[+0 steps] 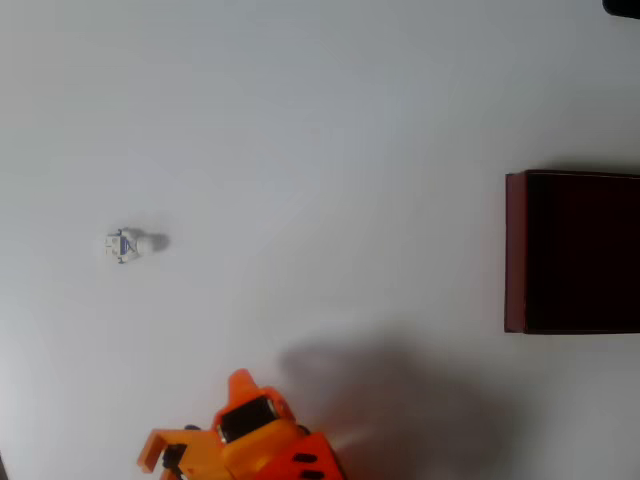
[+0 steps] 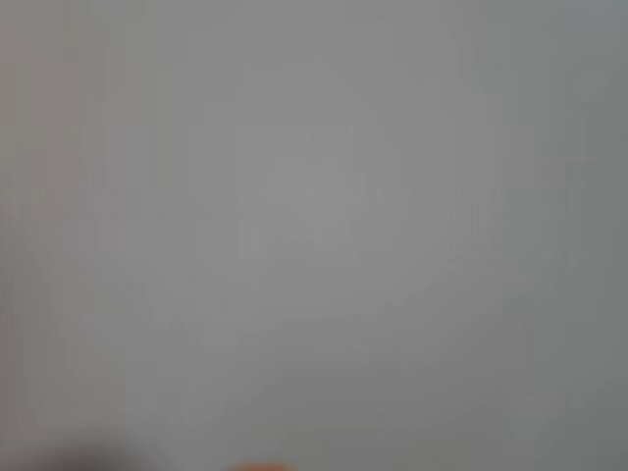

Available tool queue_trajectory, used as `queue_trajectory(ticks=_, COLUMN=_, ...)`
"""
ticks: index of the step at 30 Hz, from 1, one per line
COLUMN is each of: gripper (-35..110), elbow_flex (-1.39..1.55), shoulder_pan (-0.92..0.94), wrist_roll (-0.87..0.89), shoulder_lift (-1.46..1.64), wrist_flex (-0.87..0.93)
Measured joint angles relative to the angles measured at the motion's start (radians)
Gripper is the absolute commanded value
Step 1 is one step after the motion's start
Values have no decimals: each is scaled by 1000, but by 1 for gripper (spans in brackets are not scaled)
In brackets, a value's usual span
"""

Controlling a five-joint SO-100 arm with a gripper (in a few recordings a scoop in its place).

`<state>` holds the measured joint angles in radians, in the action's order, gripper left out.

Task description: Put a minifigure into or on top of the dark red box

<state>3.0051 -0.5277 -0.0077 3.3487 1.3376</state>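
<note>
In the overhead view the tiny white minifigure (image 1: 125, 244) lies on its side on the white table, far to the left. The dark red box (image 1: 515, 250) stands at the right edge with its near-black inside facing up, partly cut off by the frame. My orange gripper (image 1: 195, 415) is at the bottom edge, below and to the right of the figure and well apart from it. Its two fingers are shut, with nothing between them. The wrist view is a blurred grey surface with a sliver of orange at its bottom edge.
The white table (image 1: 320, 150) stretches bare between the figure and the box. A small dark object (image 1: 622, 6) pokes in at the top right corner. The arm's shadow (image 1: 400, 400) falls to the right of the gripper.
</note>
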Motion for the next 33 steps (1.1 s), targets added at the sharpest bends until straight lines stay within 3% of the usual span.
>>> queue_trajectory(ticks=28, gripper=3, elbow_flex=0, shoulder_pan=0, wrist_roll=0, shoulder_lift=0, wrist_flex=0)
queue_trajectory(ticks=33, gripper=4, elbow_flex=-5, shoulder_pan=3, wrist_roll=135, shoulder_lift=-6, wrist_flex=-20)
